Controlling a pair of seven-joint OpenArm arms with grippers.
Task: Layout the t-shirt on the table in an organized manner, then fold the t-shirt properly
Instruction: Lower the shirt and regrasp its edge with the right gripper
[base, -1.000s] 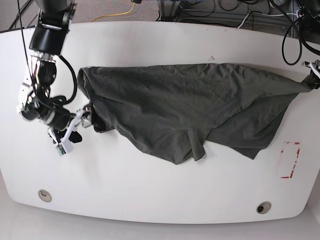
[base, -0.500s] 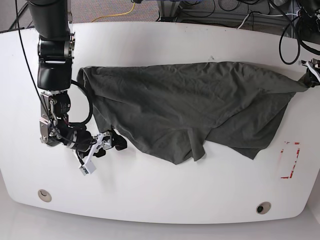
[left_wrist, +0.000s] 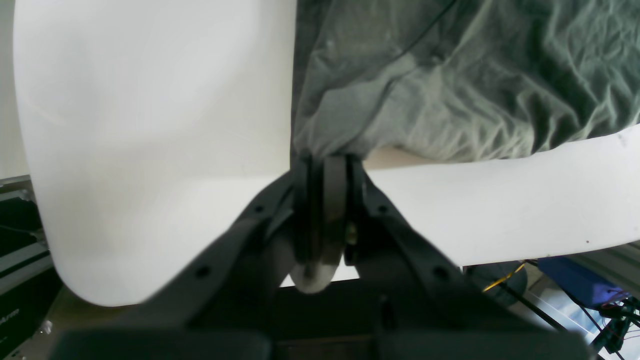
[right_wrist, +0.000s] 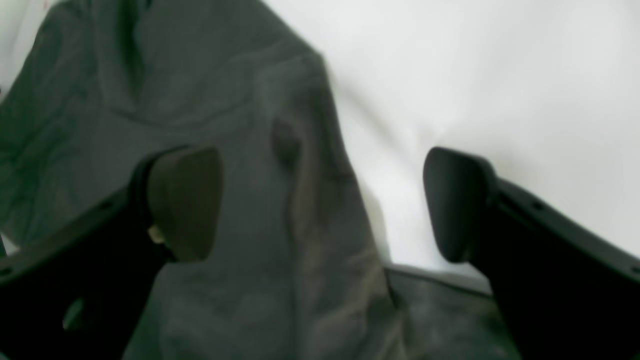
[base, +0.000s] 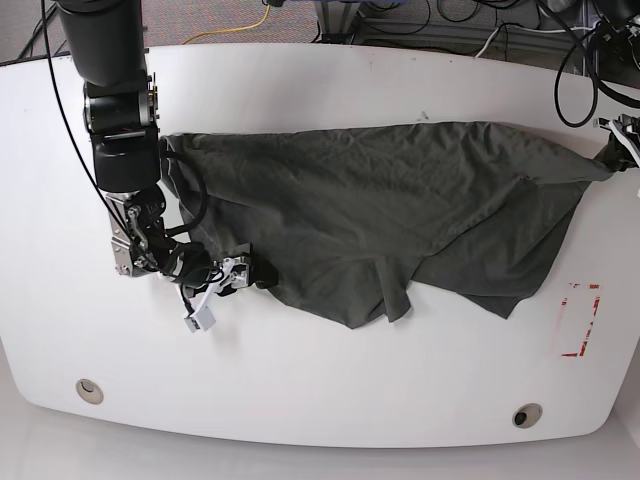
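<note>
Here, t-shirt (base: 380, 210) hem between spread right claw (right_wrist: 320, 200), corner pinched in left claw (left_wrist: 325, 165).

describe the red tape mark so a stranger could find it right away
On the white table, look past the dark t-shirt toward the base view's right edge. The red tape rectangle is there, the only red marking, unlike the round grommet holes nearby.

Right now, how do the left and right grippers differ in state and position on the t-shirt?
The left gripper is shut on a corner of the t-shirt at the table edge; the right gripper is open, holding nothing. The left pulls cloth taut; the right straddles a loose fold at the opposite end. Both are at the shirt's edges.
</note>
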